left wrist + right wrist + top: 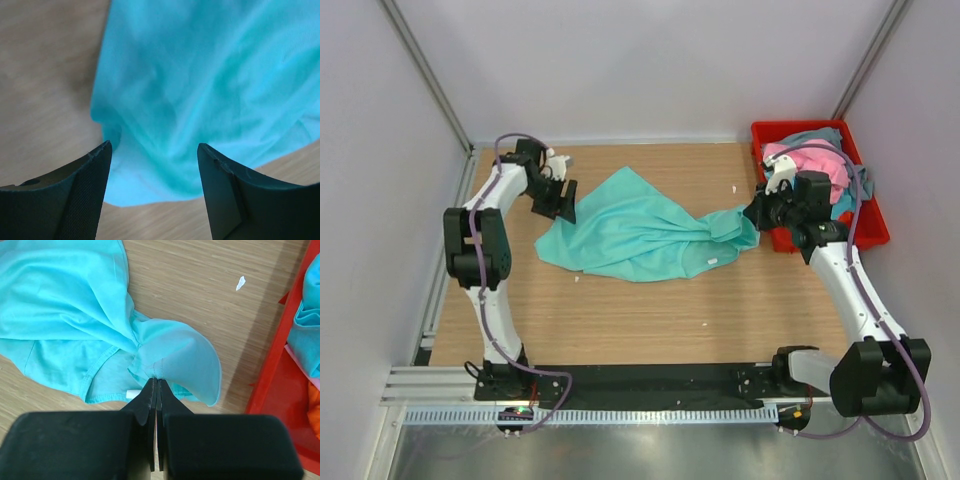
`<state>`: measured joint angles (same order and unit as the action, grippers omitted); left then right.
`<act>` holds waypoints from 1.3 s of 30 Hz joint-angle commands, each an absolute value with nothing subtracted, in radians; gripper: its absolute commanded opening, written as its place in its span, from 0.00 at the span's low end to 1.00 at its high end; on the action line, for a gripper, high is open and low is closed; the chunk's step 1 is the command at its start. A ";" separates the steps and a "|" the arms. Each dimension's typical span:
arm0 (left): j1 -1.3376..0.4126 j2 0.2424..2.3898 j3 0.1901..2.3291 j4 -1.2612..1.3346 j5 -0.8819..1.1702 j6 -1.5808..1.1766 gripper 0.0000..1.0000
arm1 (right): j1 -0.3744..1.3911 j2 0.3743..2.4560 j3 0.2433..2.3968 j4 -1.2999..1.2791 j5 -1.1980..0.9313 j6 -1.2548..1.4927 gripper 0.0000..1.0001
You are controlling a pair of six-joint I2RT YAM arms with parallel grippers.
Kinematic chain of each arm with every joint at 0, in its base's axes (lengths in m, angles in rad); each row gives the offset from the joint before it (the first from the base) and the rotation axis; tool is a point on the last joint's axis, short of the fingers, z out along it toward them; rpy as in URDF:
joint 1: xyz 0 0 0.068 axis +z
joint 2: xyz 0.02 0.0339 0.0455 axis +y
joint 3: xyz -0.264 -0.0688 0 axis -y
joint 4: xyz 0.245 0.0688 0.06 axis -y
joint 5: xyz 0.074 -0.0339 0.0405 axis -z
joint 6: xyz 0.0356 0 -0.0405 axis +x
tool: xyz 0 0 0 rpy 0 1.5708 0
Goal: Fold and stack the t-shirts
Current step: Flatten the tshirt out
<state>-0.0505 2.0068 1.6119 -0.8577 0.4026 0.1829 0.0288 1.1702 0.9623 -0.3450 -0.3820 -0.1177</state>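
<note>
A teal-green t-shirt (640,232) lies crumpled on the wooden table, stretched out towards the right. My right gripper (757,213) is shut on its right end, and the right wrist view shows the cloth (170,347) bunched and pinched at the fingertips (150,387). My left gripper (558,206) is open at the shirt's left edge, just above it. In the left wrist view the shirt (210,85) fills the space between the two spread fingers (85,195). Pink (810,162), turquoise-blue (844,203) and grey-blue (815,137) t-shirts lie heaped in the bin.
The red plastic bin (869,231) stands at the back right, right beside my right gripper; its wall shows in the right wrist view (282,345). Small white scraps (737,189) lie on the table (650,320). Grey walls enclose the table.
</note>
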 commanded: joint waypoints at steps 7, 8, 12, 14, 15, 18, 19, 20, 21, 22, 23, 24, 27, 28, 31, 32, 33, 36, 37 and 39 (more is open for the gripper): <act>-0.052 2.275 2.110 -0.897 0.500 0.103 0.70 | 0.028 1.187 0.934 -0.275 -0.376 -0.110 0.01; -0.057 2.299 2.144 -0.905 0.505 0.095 0.70 | 0.026 1.190 0.933 -0.273 -0.376 -0.110 0.01; -0.064 2.420 2.327 -0.969 0.512 0.068 0.71 | 0.028 1.203 0.936 -0.268 -0.374 -0.106 0.01; -0.069 2.450 2.345 -0.969 0.521 0.060 0.69 | 0.028 1.201 0.937 -0.267 -0.365 -0.112 0.01; -0.072 2.450 2.339 -0.963 0.531 0.057 0.68 | 0.028 1.203 0.934 -0.267 -0.365 -0.113 0.02; -0.080 2.430 2.283 -0.968 0.586 0.040 0.54 | 0.028 1.200 0.928 -0.267 -0.360 -0.115 0.01; -0.083 2.406 2.257 -0.966 0.604 0.040 0.52 | 0.028 1.200 0.928 -0.267 -0.360 -0.118 0.01; -0.090 2.395 2.229 -0.968 0.621 0.041 0.49 | 0.028 1.200 0.924 -0.262 -0.359 -0.120 0.01; -0.097 2.381 2.174 -0.971 0.624 0.046 0.44 | 0.026 1.198 0.922 -0.262 -0.357 -0.121 0.01; -0.101 2.367 2.143 -0.971 0.630 0.051 0.42 | 0.028 1.200 0.922 -0.261 -0.357 -0.121 0.01; -0.110 2.343 2.113 -0.974 0.635 0.057 0.41 | 0.028 1.204 0.922 -0.261 -0.357 -0.123 0.01; -0.113 2.330 2.052 -0.973 0.650 0.058 0.40 | 0.028 1.209 0.922 -0.262 -0.357 -0.123 0.01; -0.117 2.307 1.959 -0.979 0.664 0.051 0.41 | 0.028 1.218 0.920 -0.258 -0.364 -0.123 0.01; -0.115 2.306 1.947 -0.988 0.660 0.049 0.41 | 0.028 1.221 0.920 -0.255 -0.365 -0.123 0.01; -0.117 2.289 1.890 -1.025 0.601 0.049 0.49 | 0.028 1.227 0.923 -0.256 -0.368 -0.123 0.01; -0.117 2.274 1.828 -1.025 0.588 0.041 0.50 | 0.026 1.226 0.925 -0.259 -0.368 -0.124 0.01; -0.115 2.220 1.784 -1.016 0.572 0.029 0.51 | 0.028 1.224 0.922 -0.259 -0.368 -0.127 0.01; -0.118 2.088 1.602 -0.982 0.546 -0.027 0.53 | 0.028 1.220 0.916 -0.262 -0.367 -0.133 0.01; -0.120 2.054 1.559 -0.979 0.531 -0.052 0.54 | 0.028 1.218 0.914 -0.264 -0.365 -0.135 0.01; -0.124 2.002 1.462 -0.989 0.520 -0.066 0.54 | 0.026 1.221 0.916 -0.265 -0.365 -0.135 0.01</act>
<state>-0.1215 2.1109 1.5459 -0.9691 0.5625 -0.0086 0.0288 1.2266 0.9142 -0.3000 -0.3653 -0.1253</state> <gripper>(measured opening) 0.540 0.026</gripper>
